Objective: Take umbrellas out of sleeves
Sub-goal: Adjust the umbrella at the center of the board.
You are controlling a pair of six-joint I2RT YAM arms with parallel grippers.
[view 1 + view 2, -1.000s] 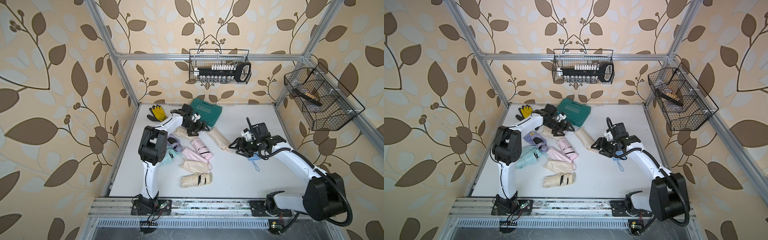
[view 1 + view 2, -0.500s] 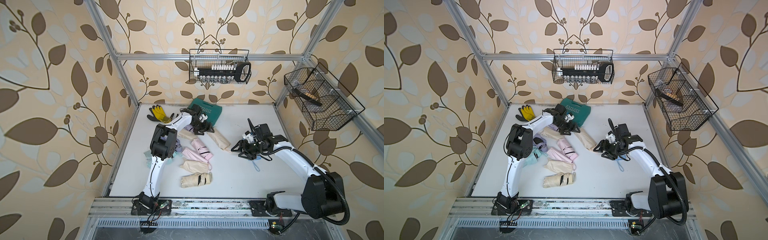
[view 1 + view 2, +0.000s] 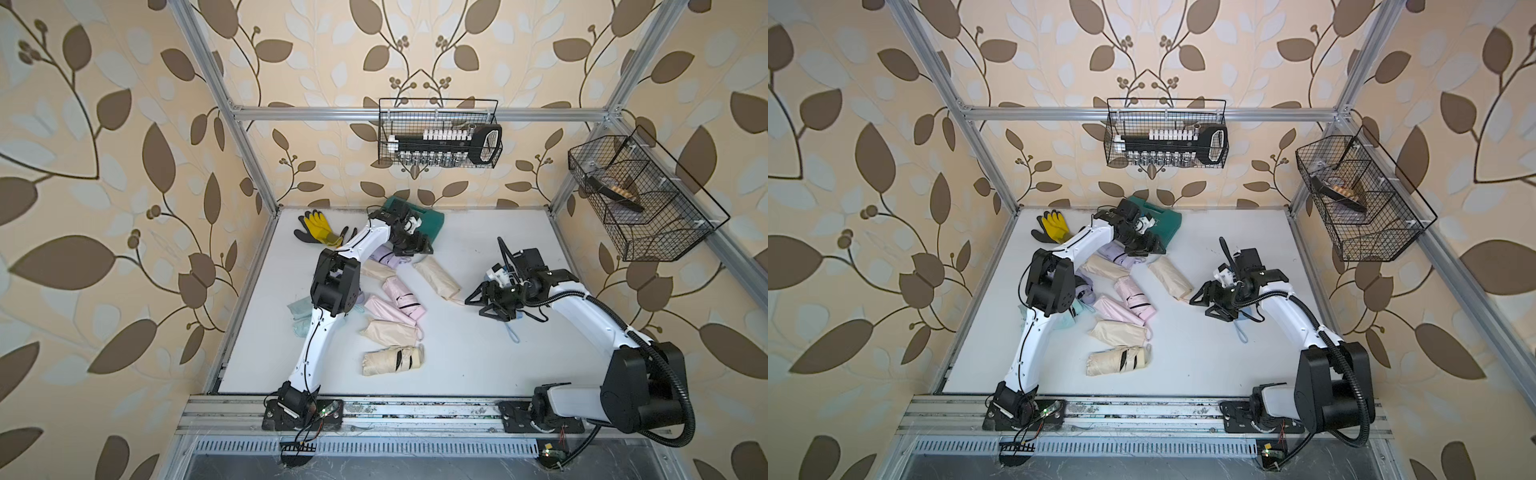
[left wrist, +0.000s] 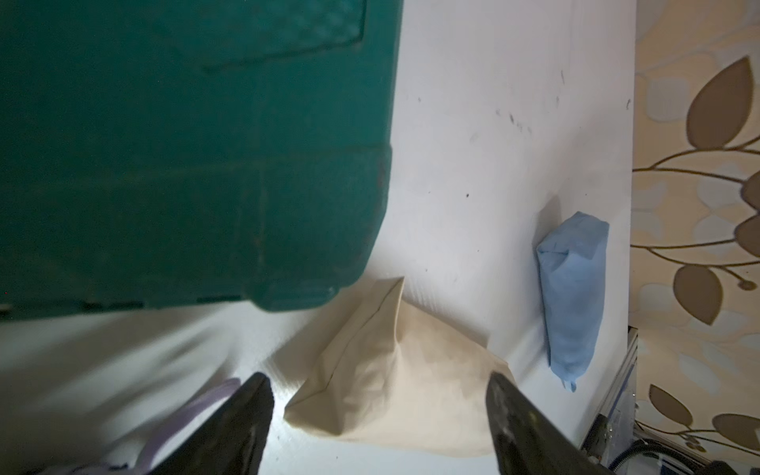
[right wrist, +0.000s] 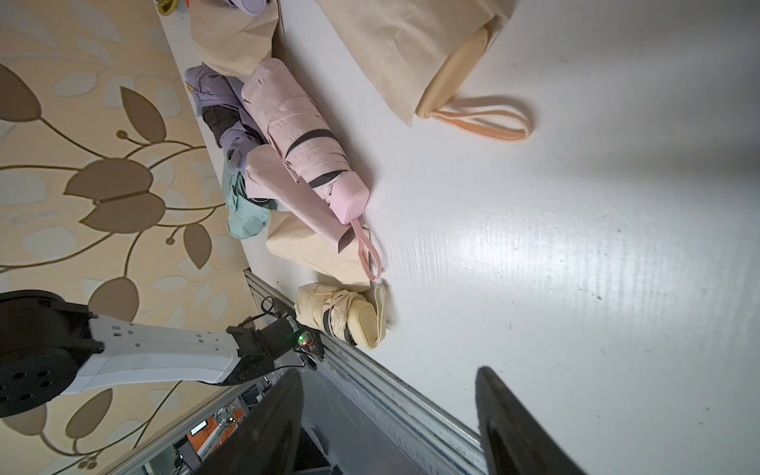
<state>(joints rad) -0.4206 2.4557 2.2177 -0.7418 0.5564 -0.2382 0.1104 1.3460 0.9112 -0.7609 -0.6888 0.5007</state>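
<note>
Left gripper (image 4: pixel 376 382): jaws standing spread, pinching nothing, hovering at closed end of cream sleeve (image 4: pixel 370 337). Right gripper (image 5: pixel 386 376): jaws spread too, empty, facing cream umbrella (image 5: pixel 454 74) poking from sleeve's open end. Pair lying mid-table (image 3: pixel 478 365), toward back edge, beside green case (image 3: pixel 430 220). Step, as judged: lining up two-arm pull, umbrella not yet drawn out. Next move calling for left pinching fabric only, right clamping exposed end, drawing apart lengthwise.
</note>
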